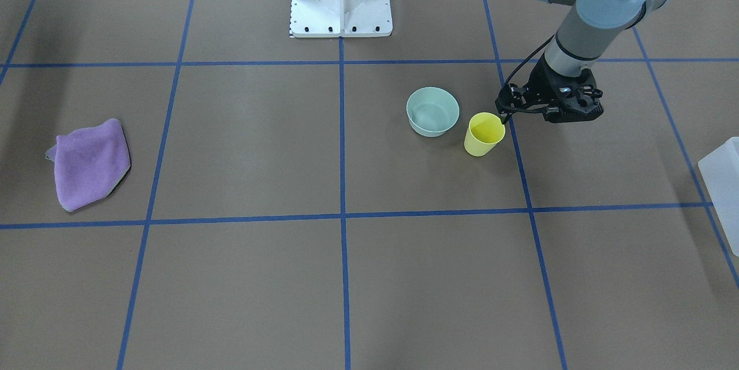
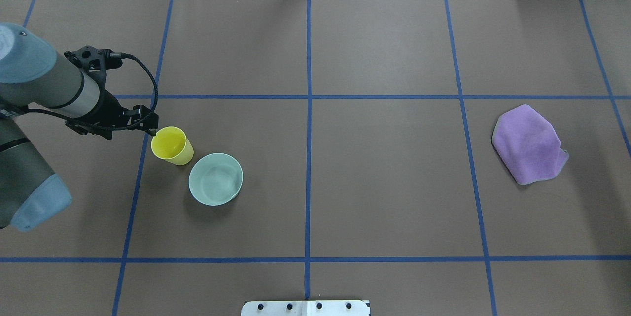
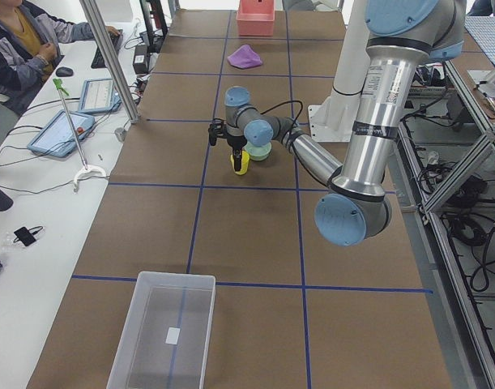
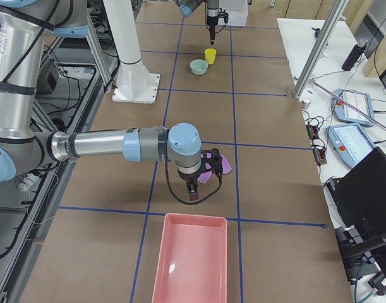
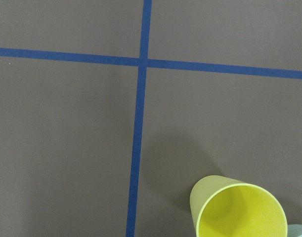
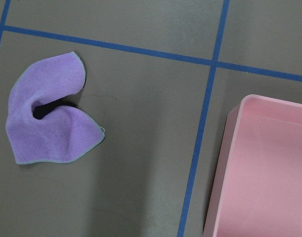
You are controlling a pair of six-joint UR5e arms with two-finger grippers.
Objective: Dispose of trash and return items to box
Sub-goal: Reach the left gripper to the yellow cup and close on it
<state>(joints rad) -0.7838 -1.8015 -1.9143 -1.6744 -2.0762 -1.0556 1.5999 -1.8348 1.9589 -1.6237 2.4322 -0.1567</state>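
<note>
The left gripper (image 1: 506, 118) hangs straight down over the small yellow plastic tumbler cup (image 1: 484, 134). Its fingers are wide open and it holds nothing. Seen from overhead and from the front, the gripper lines up with the cup's rim on the side away from the mint-green round plastic bowl (image 1: 433, 111). From the right end of the worktop, a small gap shows between the gripper and the cup.

The cup stands upright on the brown, blue-taped worktop (image 1: 260, 145), mouth up, and the bowl sits just beside it on the robot's right, also mouth up. The left arm comes in from the robot's left with its forearm low and level and its wrist bent down.

The translucent milky-white plastic box (image 3: 125, 348) stands at the worktop's end on the robot's left, well apart from the cup and bowl.

At the opposite end, the right arm is stretched out low with the right gripper (image 4: 191, 192) pointing down. Whether this one is open or closed cannot be told. It is near a crumpled purple cloth (image 6: 47, 128) and a pink rectangular plastic tray (image 6: 235, 148).
</note>
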